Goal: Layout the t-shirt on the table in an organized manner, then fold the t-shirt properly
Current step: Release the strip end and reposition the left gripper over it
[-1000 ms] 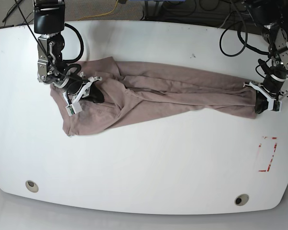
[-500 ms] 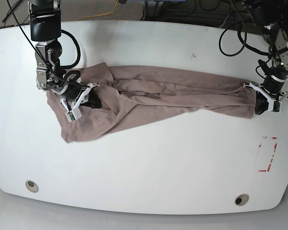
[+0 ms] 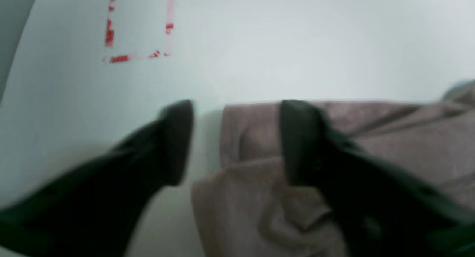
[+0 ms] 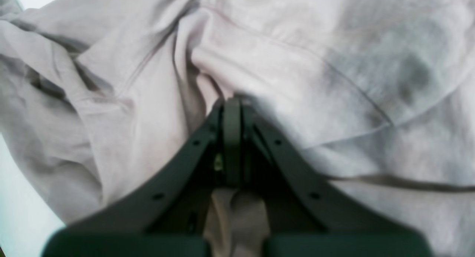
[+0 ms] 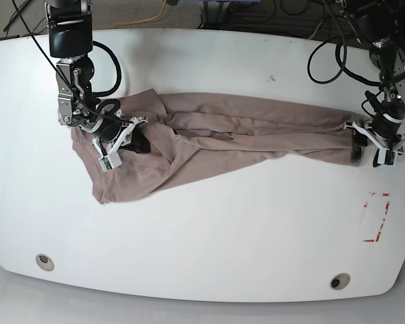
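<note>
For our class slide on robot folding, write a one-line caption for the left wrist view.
Left gripper open at the end of the t-shirt on the white table, near the red tape mark.

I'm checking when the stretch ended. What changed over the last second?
The left gripper opened and let go of the t-shirt end, which now lies between its jaws. The right gripper stayed shut on the t-shirt's other end, shifting only slightly. The shirt remains stretched across the table.
</note>
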Motion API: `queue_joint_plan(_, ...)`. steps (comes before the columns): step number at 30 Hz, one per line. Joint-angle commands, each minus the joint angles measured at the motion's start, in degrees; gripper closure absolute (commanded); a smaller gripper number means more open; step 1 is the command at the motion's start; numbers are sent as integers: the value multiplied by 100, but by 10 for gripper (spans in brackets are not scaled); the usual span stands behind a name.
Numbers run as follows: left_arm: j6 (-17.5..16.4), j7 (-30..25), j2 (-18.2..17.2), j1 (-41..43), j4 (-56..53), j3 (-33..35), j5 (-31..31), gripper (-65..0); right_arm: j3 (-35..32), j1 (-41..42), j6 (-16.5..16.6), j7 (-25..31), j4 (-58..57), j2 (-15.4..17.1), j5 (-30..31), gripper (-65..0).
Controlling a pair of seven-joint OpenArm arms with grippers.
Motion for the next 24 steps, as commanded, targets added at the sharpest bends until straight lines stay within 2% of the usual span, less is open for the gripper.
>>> queue_joint_plan(1, 13, -186, -100, -130, 194, -183, -132, -506, -53, -58, -73, -499, -64, 32, -364, 0)
queue_joint_plan(4, 13, -186, -91, -174, 177, -280, -132, -650, -53, -58, -73, -499, -64, 32, -364, 0)
queue_joint_plan(12, 13, -133, -117, -200, 107, -280, -132, -650, -53, -58, -73, -499, -64, 32, -364, 0)
queue_joint_plan(24, 4, -28, -117, -745, -685, 28, -105, -650, -53, -67, -73, -499, -64, 23, -364, 0)
